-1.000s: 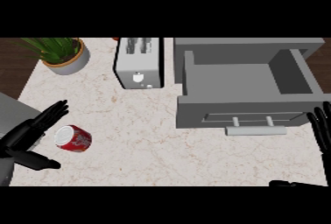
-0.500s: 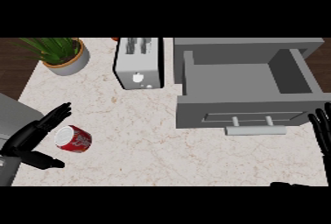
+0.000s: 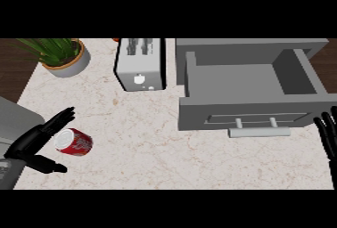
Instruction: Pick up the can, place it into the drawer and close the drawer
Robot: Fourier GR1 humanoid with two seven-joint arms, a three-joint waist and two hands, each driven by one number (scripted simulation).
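Note:
A red can [image 3: 74, 142] stands upright on the marble counter at the left, its silver top facing up. My left hand [image 3: 33, 142] is right beside it on the left, fingers straight above the can and thumb below it, so the hand is open around the can. The grey drawer [image 3: 250, 116] stands pulled open at the right, its inside bare, with a handle [image 3: 259, 132] on its front. My right hand [image 3: 327, 137] rests open at the right edge, fingers up, just right of the drawer front.
A silver toaster [image 3: 139, 65] stands at the back, left of the drawer. A potted green plant [image 3: 60, 55] sits in the back left corner. The counter's left edge runs close to the left hand.
The left hand has shifted slightly right and down, closing in on the can. The right hand has moved slightly down and the drawer has stayed still.

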